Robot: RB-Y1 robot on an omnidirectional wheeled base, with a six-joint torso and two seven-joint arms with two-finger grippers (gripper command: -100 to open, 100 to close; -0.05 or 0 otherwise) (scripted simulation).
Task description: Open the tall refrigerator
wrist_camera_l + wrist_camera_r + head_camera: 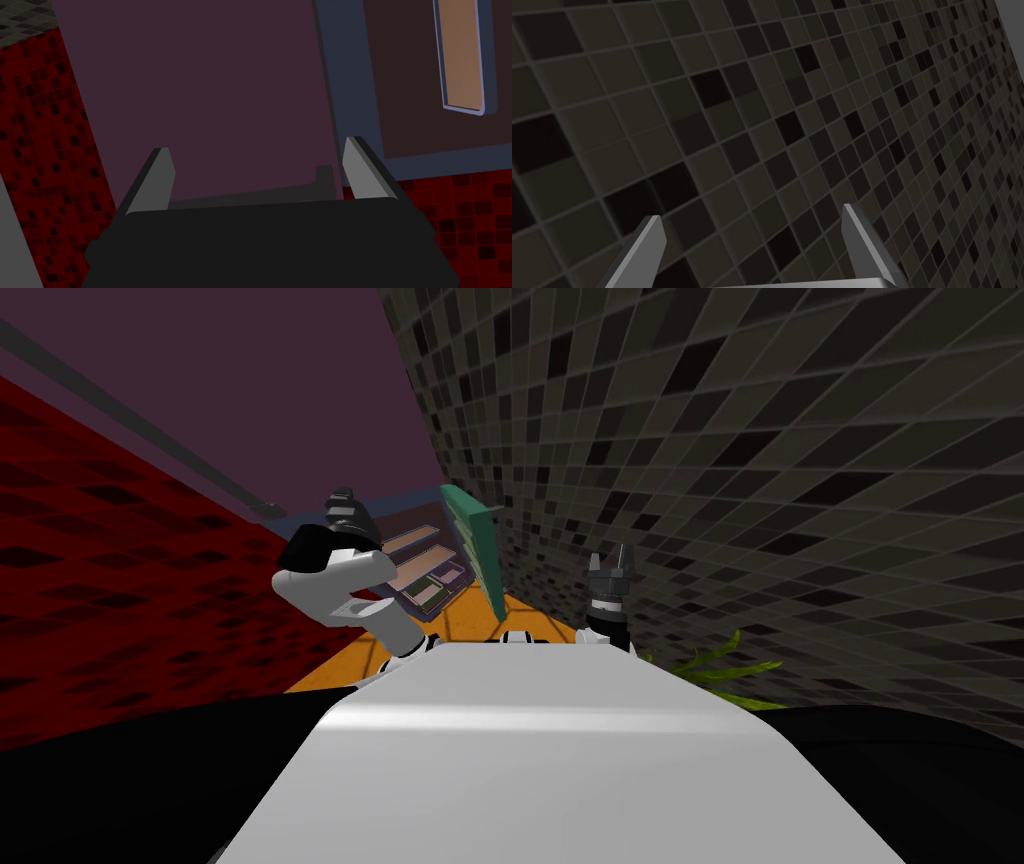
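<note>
The tall refrigerator stands ahead with its purple upper door (250,388) shut. A long dark handle bar (150,428) runs along that door. The open cabinet shows several light shelves (425,563) inside a bluish frame. My left gripper (343,500) is raised in front of the door's free edge. In the left wrist view the left gripper (257,145) is open, facing the purple door (210,90), with the handle's dark end (325,180) just inside one finger, untouched. A shelf (462,55) shows beside the door. My right gripper (611,553) is open and holds nothing.
A green panel (478,548) stands on edge at the cabinet's right side. A dark grey tiled wall (750,438) closes in on the right, and the right gripper (751,211) faces it. A red tiled wall (100,588) is left. A green plant (725,668) sits low right on the orange floor (340,663).
</note>
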